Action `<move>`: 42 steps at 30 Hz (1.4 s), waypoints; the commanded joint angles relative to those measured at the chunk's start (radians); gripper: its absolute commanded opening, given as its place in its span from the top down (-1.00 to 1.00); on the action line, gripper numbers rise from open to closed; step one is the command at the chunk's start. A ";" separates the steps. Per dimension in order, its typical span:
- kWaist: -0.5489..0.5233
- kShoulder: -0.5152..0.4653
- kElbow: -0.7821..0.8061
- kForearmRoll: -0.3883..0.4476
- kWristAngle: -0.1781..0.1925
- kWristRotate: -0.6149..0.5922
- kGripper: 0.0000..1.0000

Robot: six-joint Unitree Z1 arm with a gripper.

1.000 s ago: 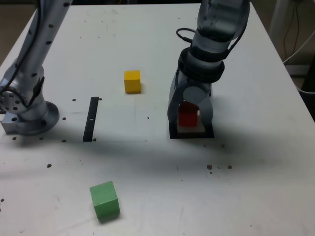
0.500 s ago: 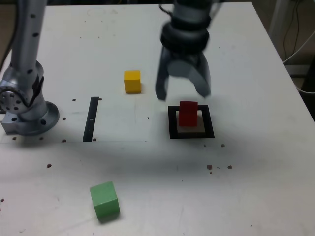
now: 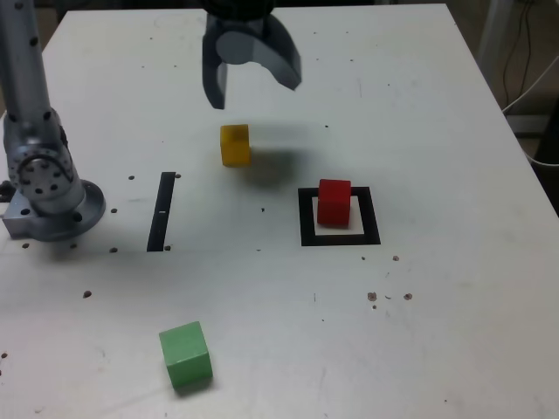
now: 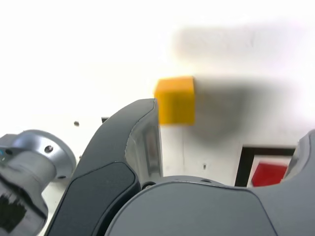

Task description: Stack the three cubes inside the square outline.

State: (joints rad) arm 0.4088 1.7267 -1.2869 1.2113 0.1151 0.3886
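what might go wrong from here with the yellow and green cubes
The open gripper is above the yellow cube but looks off-centre in the wrist view, with one finger near the cube, so coming straight down might knock it.

The red cube sits toward one side of the square outline, so a stack built there may end up off-centre.

The green cube lies turned relative to the outline, so an unadjusted grasp could catch its corners.
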 commanded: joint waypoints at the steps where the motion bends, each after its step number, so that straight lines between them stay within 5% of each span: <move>1: 0.028 0.005 0.036 -0.048 -0.007 0.022 -0.99; 22: 0.042 0.051 0.267 -0.218 -0.021 0.018 -0.86; 42: 0.019 0.096 0.244 -0.251 -0.012 -0.025 0.21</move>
State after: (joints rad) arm 0.4309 1.8166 -1.0395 0.9626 0.1058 0.3650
